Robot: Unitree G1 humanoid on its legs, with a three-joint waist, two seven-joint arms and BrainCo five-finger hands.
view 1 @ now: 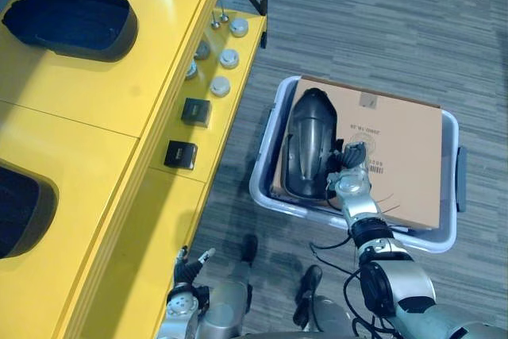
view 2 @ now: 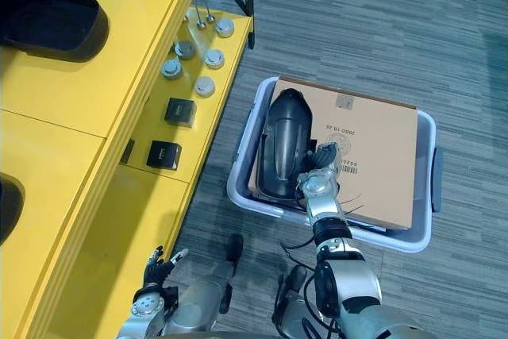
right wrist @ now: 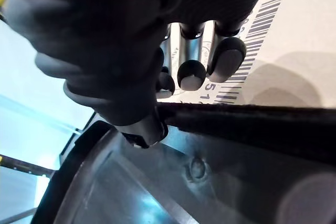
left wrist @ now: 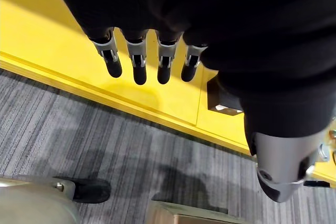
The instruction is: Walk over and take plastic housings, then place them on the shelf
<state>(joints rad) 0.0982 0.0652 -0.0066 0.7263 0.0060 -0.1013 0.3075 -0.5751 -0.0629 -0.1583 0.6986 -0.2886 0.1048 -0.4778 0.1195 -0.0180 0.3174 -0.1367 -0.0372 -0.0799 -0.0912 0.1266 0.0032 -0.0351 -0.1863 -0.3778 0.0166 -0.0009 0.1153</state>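
Resting on the yellow shelf at far left: a dark housing, open side up. Beside the shelf's front edge the left hand hangs low, fingers straight, holding nothing. Further right, on the floor, a grey bin holds a cardboard sheet; the black plastic housing lies on its left part. The right hand reaches down onto the housing's right rim, thumb inside, fingers outside, pinching it.

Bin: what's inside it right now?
Cardboard covers most of the bin. A black housing lies on it, its rim held by the right hand. Whatever is under the cardboard is hidden.
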